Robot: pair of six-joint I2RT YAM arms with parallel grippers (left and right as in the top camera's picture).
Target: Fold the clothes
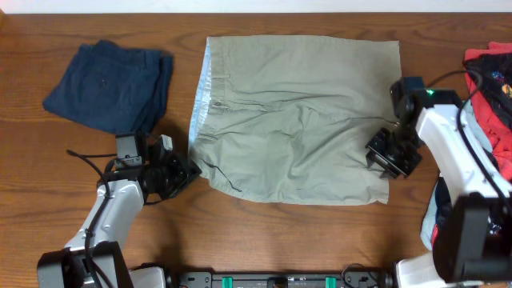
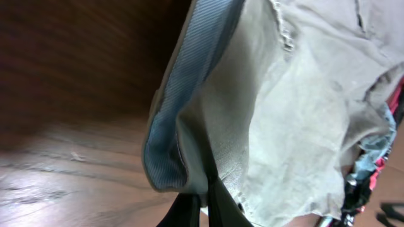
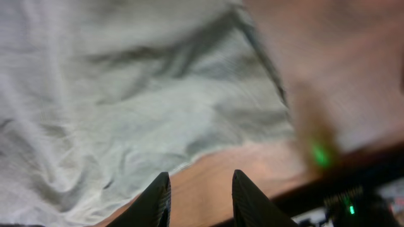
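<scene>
The khaki-beige shorts (image 1: 296, 120) lie spread flat in the middle of the table, waistband to the left. My left gripper (image 1: 186, 172) is shut on the near-left waistband corner; the left wrist view shows the fingers (image 2: 205, 202) pinching the cloth, with its light blue lining (image 2: 189, 94) lifted. My right gripper (image 1: 392, 160) is open at the shorts' near-right hem; in the right wrist view its fingers (image 3: 201, 189) hover over bare wood just beside the cloth edge (image 3: 126, 113). A folded navy garment (image 1: 112, 84) lies at the far left.
A heap of red-and-black printed and light blue clothes (image 1: 492, 88) sits at the right edge, behind the right arm. Bare wooden table (image 1: 280, 240) runs along the front. Cables trail from both arms.
</scene>
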